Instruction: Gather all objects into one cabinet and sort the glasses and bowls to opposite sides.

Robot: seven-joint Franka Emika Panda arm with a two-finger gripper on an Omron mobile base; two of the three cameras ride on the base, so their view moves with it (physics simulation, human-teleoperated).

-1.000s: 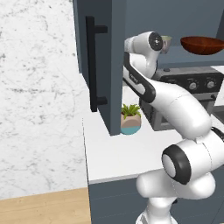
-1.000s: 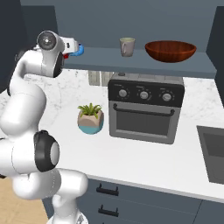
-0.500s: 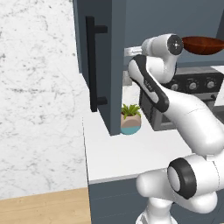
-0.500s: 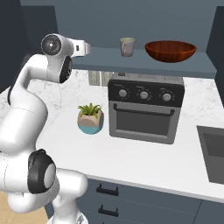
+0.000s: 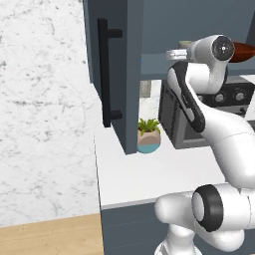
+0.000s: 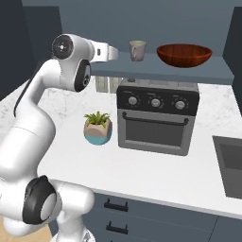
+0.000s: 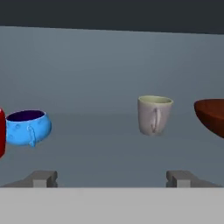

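White robot arm reaching into a slate-blue cabinet (image 5: 132,74), fingers spread wide and empty.
Beyond the gripper (image 7: 111,179), on the shelf: a beige mug (image 7: 154,114) ahead, brown bowl (image 7: 211,116) right, blue cup (image 7: 27,127) and red cup (image 7: 2,132) left.

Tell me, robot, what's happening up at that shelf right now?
Gripper open, empty, facing the cabinet shelf. Beige mug ahead, brown bowl to its right, blue cup and red cup left. Nothing blocking.

arm's swung right along the shelf (image 6: 160,72), claw (image 7: 111,177) now closer to the beige mug (image 6: 137,50).
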